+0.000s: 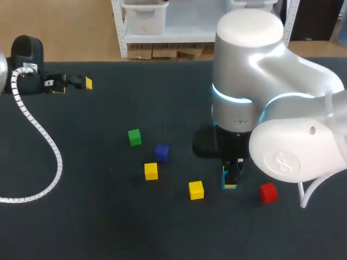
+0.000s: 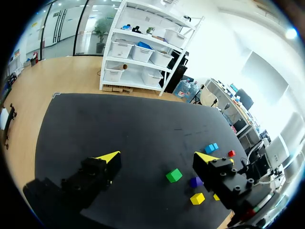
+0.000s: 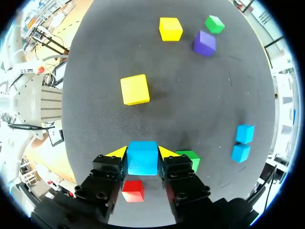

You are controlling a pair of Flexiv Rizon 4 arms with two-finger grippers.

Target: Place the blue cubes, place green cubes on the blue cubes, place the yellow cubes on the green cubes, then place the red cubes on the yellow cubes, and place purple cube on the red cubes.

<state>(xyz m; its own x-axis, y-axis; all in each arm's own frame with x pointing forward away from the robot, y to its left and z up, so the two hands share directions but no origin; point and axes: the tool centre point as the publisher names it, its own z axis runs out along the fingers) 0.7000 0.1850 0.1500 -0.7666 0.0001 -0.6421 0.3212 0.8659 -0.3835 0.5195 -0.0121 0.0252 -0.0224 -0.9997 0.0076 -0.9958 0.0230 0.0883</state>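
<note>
My right gripper [image 3: 142,153] is shut on a light blue cube [image 3: 142,157], low over the dark mat; in the head view this cube [image 1: 230,183] shows at the fingertips [image 1: 232,179]. Beside the fingers lie a green cube [image 3: 189,159] and a red cube [image 3: 133,190]. Two more light blue cubes [image 3: 245,133] [image 3: 240,153] sit together off to one side. Ahead are two yellow cubes [image 3: 135,89] [image 3: 170,28], a purple cube [image 3: 205,43] and a second green cube [image 3: 214,23]. My left gripper [image 1: 73,86] stands open at the mat's far left, holding nothing [image 2: 157,160].
In the head view the green [image 1: 134,136], purple [image 1: 161,152], two yellow [image 1: 151,171] [image 1: 196,190] and red [image 1: 268,192] cubes lie scattered mid-mat. My right arm's bulk hides the blue pair. A white coiled cable [image 1: 38,132] trails along the left side.
</note>
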